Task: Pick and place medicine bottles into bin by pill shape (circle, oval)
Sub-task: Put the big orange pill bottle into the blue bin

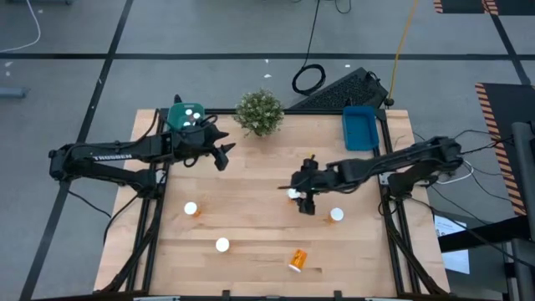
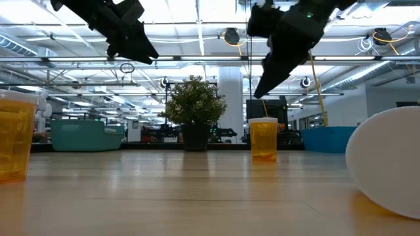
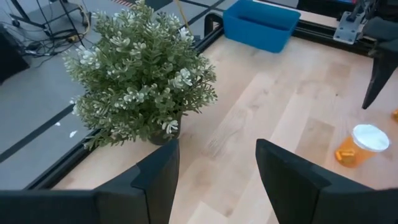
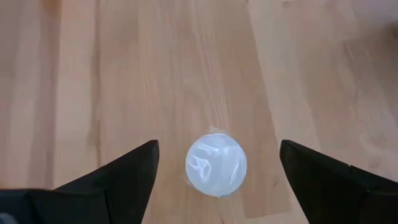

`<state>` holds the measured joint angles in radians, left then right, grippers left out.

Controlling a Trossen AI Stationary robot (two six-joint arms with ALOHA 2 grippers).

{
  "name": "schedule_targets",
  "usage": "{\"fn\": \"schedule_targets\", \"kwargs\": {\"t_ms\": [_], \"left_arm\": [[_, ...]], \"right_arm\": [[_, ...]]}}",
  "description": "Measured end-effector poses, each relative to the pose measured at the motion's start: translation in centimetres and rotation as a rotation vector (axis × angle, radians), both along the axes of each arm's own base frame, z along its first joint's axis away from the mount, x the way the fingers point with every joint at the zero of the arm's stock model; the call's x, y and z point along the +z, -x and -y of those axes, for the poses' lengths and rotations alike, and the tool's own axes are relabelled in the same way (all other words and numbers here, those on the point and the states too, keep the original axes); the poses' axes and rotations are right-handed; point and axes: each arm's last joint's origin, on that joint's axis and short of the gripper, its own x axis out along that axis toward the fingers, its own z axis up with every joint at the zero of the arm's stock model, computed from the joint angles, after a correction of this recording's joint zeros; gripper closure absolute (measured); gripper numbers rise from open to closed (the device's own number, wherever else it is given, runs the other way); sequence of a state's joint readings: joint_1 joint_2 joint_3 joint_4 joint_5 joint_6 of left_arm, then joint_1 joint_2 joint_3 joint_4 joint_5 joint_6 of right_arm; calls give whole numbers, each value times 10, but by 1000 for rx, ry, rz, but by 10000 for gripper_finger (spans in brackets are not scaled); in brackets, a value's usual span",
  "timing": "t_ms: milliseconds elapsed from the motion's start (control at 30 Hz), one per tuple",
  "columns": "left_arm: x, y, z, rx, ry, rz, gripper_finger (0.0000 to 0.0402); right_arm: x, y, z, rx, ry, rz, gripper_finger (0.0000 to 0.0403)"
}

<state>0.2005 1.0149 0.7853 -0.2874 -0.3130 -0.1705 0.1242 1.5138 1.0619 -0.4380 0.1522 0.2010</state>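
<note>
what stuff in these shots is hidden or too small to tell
- Pill shapes: no view shows inside any bottle, so circle or oval cannot be told.
- Bottle under the right pincer: right wrist view shows only its white cap; in the high view the arm covers most of it.
- Teal bin: high view, the left arm hides part of its contents.
- Big white cap: low view, cut by the right edge.
- Left pincer: open, holds nothing.

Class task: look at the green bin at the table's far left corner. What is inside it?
In the green bin, about four white bottle caps show from above. The left gripper and its arm cover the near part of the bin, so more bottles there cannot be ruled out.
</note>
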Motion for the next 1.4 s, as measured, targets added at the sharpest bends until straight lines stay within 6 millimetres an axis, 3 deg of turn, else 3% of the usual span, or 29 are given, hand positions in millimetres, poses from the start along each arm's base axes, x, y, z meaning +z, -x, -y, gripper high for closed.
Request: {"fn": "schedule_targets", "kwargs": {"t_ms": [167, 733, 1000, 1400], "left_arm": [[0, 0, 0, -4, -5, -3, 186], [0, -1, 1, -62, 2, -9, 186], [0, -1, 1, -65, -3, -12, 186], [0, -1, 1, -75, -20, -21, 186]], "right_arm": [[0, -11, -2, 7, -22, -44, 55], [-6, -8, -7, -44, -65, -53, 48], [-13, -15, -21, -39, -88, -26, 48], [-12, -10, -15, -16, -44, -65, 48]]}}
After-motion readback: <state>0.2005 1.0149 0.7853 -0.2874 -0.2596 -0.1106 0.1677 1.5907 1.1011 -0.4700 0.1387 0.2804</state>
